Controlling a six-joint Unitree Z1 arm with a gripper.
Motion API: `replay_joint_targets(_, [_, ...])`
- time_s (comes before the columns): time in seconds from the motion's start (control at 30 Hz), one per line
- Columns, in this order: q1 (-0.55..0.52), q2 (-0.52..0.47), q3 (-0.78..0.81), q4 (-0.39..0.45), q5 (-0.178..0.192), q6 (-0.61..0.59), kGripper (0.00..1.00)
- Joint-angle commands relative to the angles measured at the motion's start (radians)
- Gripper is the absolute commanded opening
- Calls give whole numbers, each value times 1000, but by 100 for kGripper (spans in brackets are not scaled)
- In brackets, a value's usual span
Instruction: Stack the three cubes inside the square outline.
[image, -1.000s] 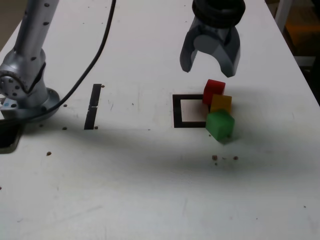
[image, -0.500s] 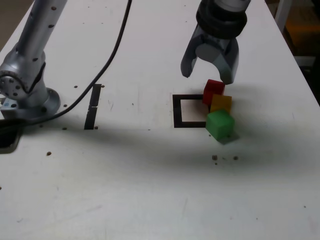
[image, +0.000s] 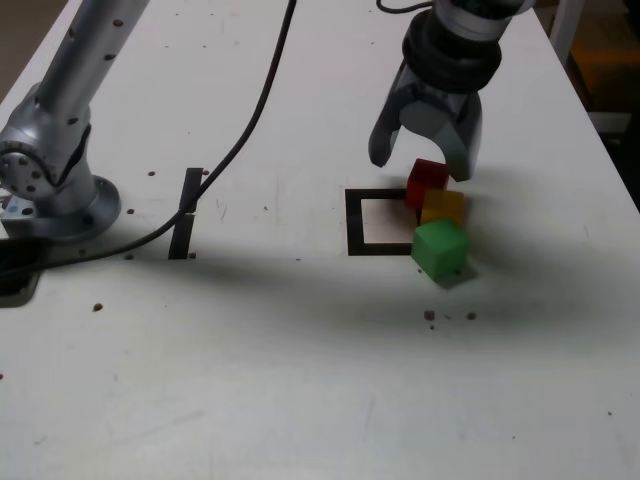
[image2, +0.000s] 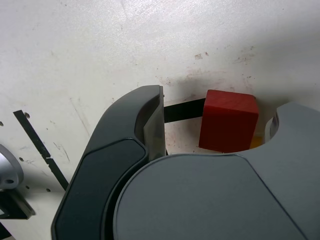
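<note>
Nothing is stacked yet: the red cube (image: 428, 181), yellow cube (image: 442, 207) and green cube (image: 440, 248) are lying along the square outline (image: 352, 222)'s edge, while the wide-open, empty gripper (image: 424, 164) is hanging over the red one.

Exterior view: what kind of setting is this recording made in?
Probably a lab test bench: a scuffed white table marked with a black tape square outline, an arm base bolted on, and three coloured cubes.
</note>
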Motion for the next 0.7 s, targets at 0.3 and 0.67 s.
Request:
replay_joint_targets(0.3, [2,31,-12,-1,-6,3,79])
replay_joint_targets(0.67, [2,53,-13,-9,-11,4,79])
